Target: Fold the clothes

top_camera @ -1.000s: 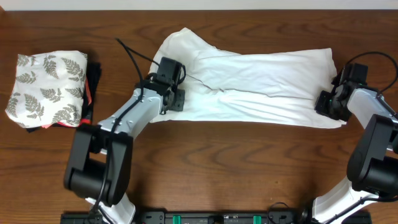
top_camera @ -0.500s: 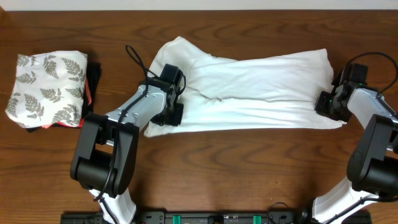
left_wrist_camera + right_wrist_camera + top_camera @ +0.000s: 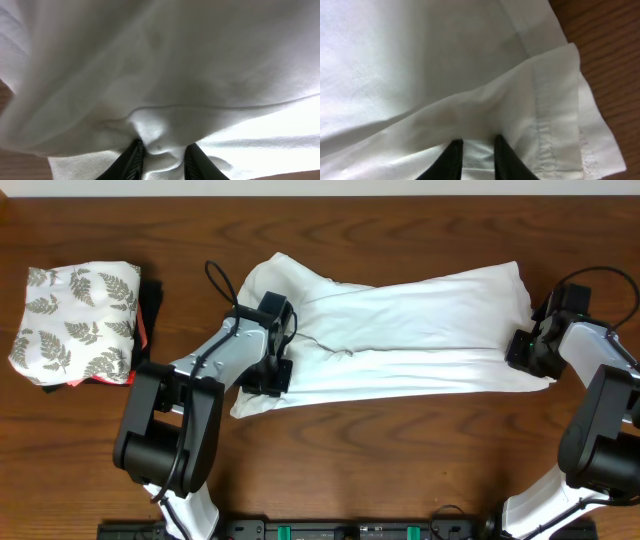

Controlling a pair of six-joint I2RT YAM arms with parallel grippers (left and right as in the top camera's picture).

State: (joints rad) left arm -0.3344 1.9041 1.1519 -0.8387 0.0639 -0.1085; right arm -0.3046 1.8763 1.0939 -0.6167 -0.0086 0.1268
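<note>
You are looking at a T-shirt [image 3: 420, 320] that is showing as thin, matt white cloth, softly creased, with a stitched hem at its edge. The desk [image 3: 400, 460] under it is showing dark brown wood grain with a faint sheen. The left tool [image 3: 161, 156] and right tool [image 3: 475, 152] are presenting smooth black fingers, plastic by the look, and the fern-patterned cloth [image 3: 75, 320] is reading as matt printed fabric.

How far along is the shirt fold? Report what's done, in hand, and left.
Done: the T-shirt lies gathered into a long, layered band across the table, apparently folded lengthwise. In hand: the left claw pinches cloth at its left end, the right claw at the hemmed right end. Left: the crosswise folds; it is nowhere near as compact as the fern-print cloth.
</note>
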